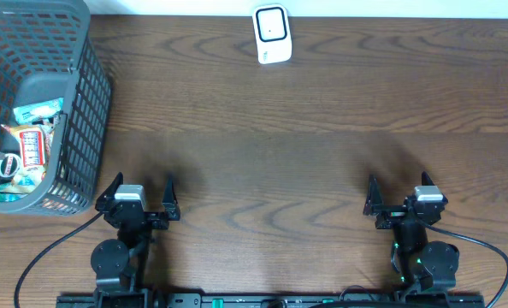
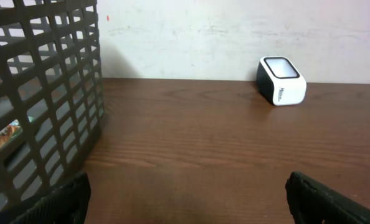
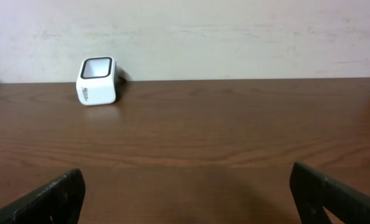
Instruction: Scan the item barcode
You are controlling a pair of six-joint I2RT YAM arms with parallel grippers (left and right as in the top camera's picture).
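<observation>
Several packaged items point(image 1: 27, 145) lie in a dark grey mesh basket point(image 1: 87, 68) at the table's left edge; no barcode can be made out. A white barcode scanner point(image 1: 271, 34) with a dark window stands at the far middle of the table, also seen as the scanner point(image 2: 281, 81) from the left wrist and the scanner point(image 3: 98, 81) from the right wrist. My left gripper point(image 1: 142, 190) rests at the near left, just right of the basket, open and empty. At the near right my right gripper point(image 1: 399, 192) is open too, with nothing between its fingers.
The basket wall point(image 2: 42, 93) fills the left of the left wrist view, close to that gripper. A pale wall point(image 3: 235, 31) runs behind the table's far edge. Brown wooden tabletop point(image 1: 271, 162) lies between the grippers and the scanner.
</observation>
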